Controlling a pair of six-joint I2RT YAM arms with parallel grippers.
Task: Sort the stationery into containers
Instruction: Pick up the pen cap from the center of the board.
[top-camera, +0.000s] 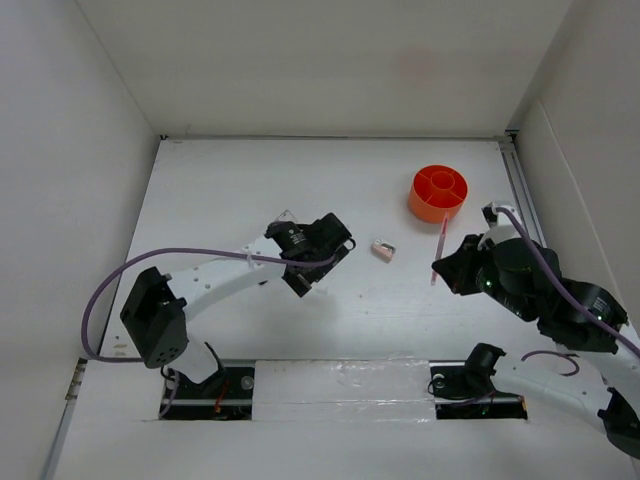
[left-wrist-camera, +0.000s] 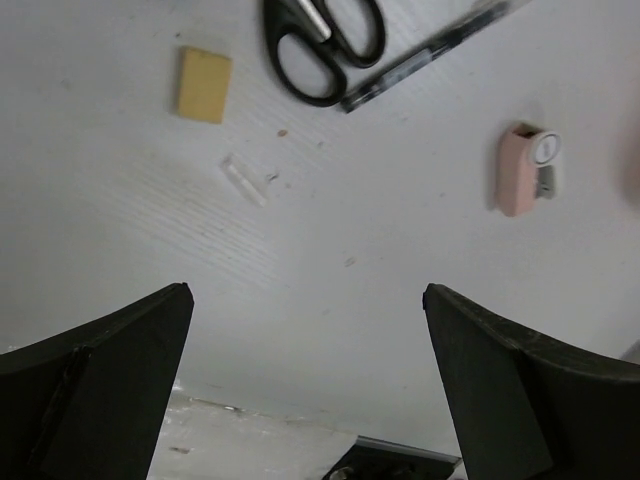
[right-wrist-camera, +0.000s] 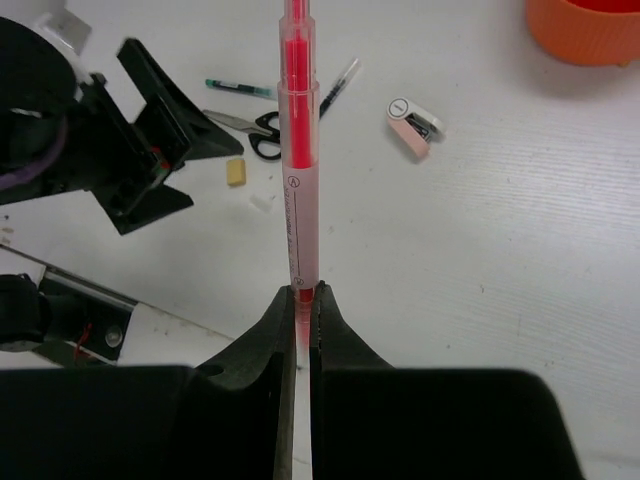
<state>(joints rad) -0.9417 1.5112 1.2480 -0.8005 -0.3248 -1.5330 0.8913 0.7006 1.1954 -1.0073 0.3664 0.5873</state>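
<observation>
The right pincer (right-wrist-camera: 303, 295) is pressed together on the lower end of the pink pen (right-wrist-camera: 298, 150), which stands out straight from between its two fingers. In the top view the pen hangs in the air near the pot (top-camera: 438, 192) but not over it. Its far tip points toward the pot and stops just short of the near rim.

So the step in hand, as I judge it, is carrying this pen to the pot. The next move calls for lifting the tip above the rim, bringing it over one compartment, and turning the pen more upright. Only then should the fingers spread. The compartments are wide compared with the pen, so the aim need not be very strict. A low tip, however, could hit the orange wall and push the pot away.

The pen is slim, with a translucent pink barrel and a stronger red core inside. Some small print shows on the barrel, too small to read.

The left pincer (left-wrist-camera: 307, 290) is spread wide and holds nothing. It hovers above the desk (top-camera: 250, 190), and beyond its fingers lie the eraser (left-wrist-camera: 204, 85), the scissors (left-wrist-camera: 320, 45), a dark pen (left-wrist-camera: 430, 50) and the sharpener (left-wrist-camera: 525, 168), none of them touching it. I see nothing inside the pot from above.
</observation>
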